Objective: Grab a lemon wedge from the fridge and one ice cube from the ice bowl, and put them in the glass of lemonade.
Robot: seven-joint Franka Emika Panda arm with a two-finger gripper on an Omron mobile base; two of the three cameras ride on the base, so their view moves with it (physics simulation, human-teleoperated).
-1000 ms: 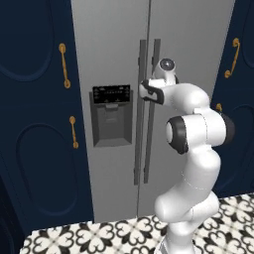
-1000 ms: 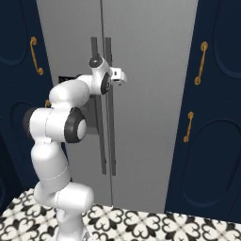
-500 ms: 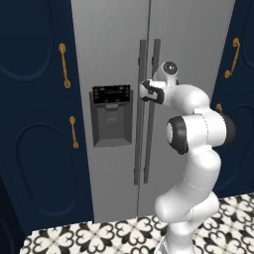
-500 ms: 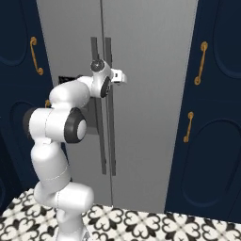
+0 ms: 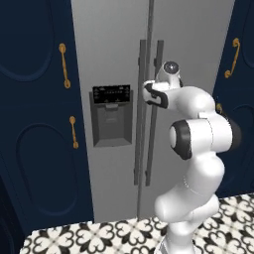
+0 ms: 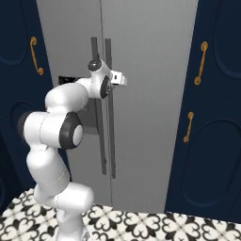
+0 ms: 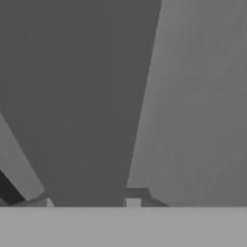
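While the base stands on the black-and-white patterned floor tiles [image 5: 99,235], the arm rises from them in a stacked S-shape: lower link leaning fwd, elbow joint dark and bulging at mid-height, upper link angled in toward the fridge [image 6: 150,52]. Open floor shows to the left of the base in the left base view and to the right of it in the right base view.

Wrist is level with the dispenser panel [image 5: 112,115], reaching horiz. toward the door seam. The tool [image 5: 147,94] sits at the two long vertical handles [image 5: 149,106], which run parallel and close together on either side of the seam. Little room between the handles; the tool is at or against them, approx. a third of the way down their length. Contact cannot be confirmed. Tool opening: cannot tell, since the fingers are hidden behind the wrist in both base views, and the hand view is too close, showing a broad dark grey band [image 7: 82,96] beside lighter grey door surface [image 7: 202,96].

The left fridge door is shut; the right one is slightly open. Fridge edges are flanked on both sides by navy cabinets [image 6: 219,132] with gold handles [image 6: 202,62]; cabinet fronts sit approx. flush with the doors. Left-side cabinet handles [image 5: 63,64] are well apart from the arm.
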